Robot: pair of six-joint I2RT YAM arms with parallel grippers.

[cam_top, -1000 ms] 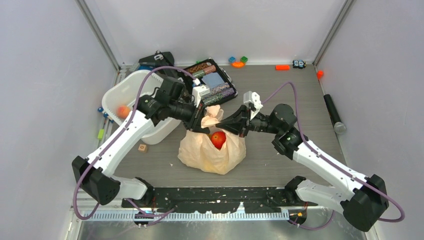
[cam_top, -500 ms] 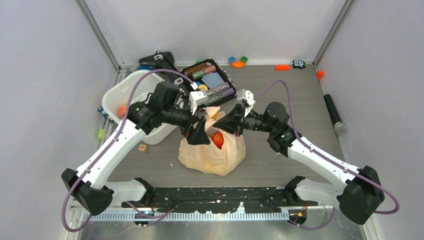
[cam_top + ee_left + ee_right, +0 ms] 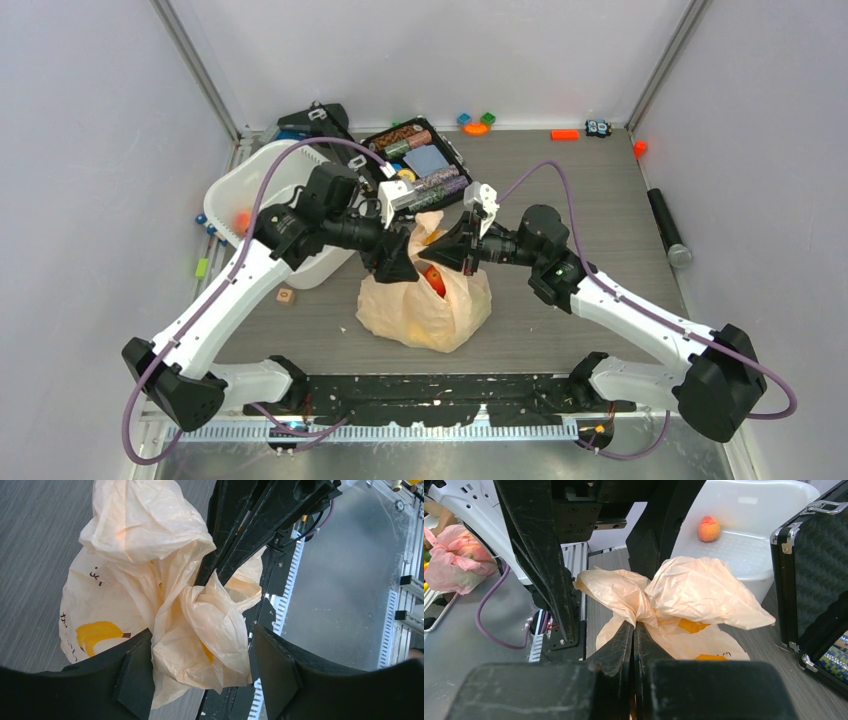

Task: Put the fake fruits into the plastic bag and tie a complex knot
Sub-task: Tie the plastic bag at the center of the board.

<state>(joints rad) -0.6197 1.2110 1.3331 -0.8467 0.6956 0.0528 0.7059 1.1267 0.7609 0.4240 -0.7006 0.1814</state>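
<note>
While the right tool (image 3: 635, 626) is pressed together, pinching the gathered top of the bag (image 3: 415, 318), the left tool (image 3: 201, 647) stands spread with a bunch of that plastic between its fingers. The bag sits in the middle of the table (image 3: 600, 200) with a red apple (image 3: 434, 281) inside; at its ten o'clock a tub (image 3: 232, 190) holds an orange fruit (image 3: 708, 528).

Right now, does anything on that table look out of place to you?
One thing: a small orange fruit lies alone in the white tub, while the plastic bag, its top already bunched up, holds a red apple. That fruit looks left behind.
</note>
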